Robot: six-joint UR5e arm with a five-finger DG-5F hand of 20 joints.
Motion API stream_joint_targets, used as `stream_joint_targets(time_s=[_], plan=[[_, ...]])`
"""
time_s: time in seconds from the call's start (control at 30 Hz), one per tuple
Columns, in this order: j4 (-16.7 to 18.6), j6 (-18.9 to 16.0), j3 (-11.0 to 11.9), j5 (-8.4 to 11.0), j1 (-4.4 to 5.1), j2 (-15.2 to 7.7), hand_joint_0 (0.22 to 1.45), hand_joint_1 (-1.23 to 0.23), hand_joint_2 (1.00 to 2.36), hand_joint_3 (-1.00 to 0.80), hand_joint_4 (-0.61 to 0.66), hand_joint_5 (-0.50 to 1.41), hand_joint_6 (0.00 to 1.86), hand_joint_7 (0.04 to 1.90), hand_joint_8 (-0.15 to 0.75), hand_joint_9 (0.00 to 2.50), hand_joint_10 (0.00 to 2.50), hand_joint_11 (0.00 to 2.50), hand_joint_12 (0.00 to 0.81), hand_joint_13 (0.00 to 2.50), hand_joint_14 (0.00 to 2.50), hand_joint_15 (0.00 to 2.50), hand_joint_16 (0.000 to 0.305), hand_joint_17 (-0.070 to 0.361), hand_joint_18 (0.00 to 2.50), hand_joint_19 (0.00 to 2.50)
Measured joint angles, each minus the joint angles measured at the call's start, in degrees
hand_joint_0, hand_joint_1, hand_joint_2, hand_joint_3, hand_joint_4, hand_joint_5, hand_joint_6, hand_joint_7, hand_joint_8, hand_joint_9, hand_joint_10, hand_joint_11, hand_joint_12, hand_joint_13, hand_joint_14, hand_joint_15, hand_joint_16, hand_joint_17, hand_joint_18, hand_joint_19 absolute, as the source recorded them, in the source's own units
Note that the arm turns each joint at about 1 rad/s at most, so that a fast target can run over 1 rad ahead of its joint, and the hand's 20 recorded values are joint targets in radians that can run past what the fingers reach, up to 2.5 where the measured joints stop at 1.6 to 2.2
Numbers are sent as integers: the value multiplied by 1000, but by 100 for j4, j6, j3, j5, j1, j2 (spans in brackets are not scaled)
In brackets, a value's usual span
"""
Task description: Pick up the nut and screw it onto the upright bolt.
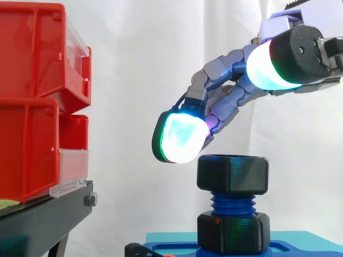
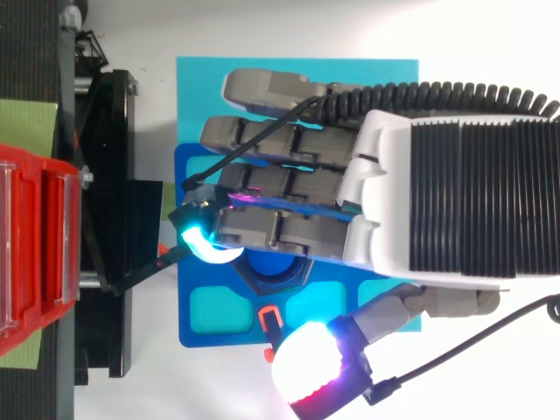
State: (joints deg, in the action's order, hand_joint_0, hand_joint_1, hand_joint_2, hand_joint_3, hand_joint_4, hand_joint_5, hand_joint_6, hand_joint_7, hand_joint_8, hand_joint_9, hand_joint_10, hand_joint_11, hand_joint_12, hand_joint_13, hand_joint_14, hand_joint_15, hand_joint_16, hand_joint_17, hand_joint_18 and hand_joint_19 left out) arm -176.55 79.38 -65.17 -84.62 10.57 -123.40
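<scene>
A black hex nut sits level on the top of the upright blue threaded bolt, with bare thread showing below it. A second black hex piece sits at the bolt's foot on the blue fixture plate. My hand hovers above the nut with relaxed, slightly bent fingers holding nothing. One cyan-glowing fingertip hangs close to the nut's upper left edge. The thumb's white pad stays high and clear. From above, my hand covers most of the bolt.
Stacked red bins on a black stand rise to the left of the bolt, a short gap away. The fixture plate lies on a light blue mat. A white curtain hangs behind.
</scene>
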Motion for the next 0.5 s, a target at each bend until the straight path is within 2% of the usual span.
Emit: stream_joint_targets(time_s=[0.27, 0.37, 0.5], plan=[[-18, 3, -4, -13, -65, 0, 523, -204, 1000, -500, 264, -41, 504, 1134, 256, 631, 0, 0, 291, 403, 0, 0, 29, 65, 60, 0], [-34, 8, -5, -17, -95, 1, 528, -226, 1000, -500, 230, -20, 504, 1269, 255, 676, 0, 0, 282, 449, 0, 0, 27, 61, 107, 0], [-87, 14, -3, -25, -134, 3, 533, -242, 1000, -500, 197, -1, 504, 1352, 261, 742, 0, 0, 272, 497, 0, 0, 25, 57, 157, 0]])
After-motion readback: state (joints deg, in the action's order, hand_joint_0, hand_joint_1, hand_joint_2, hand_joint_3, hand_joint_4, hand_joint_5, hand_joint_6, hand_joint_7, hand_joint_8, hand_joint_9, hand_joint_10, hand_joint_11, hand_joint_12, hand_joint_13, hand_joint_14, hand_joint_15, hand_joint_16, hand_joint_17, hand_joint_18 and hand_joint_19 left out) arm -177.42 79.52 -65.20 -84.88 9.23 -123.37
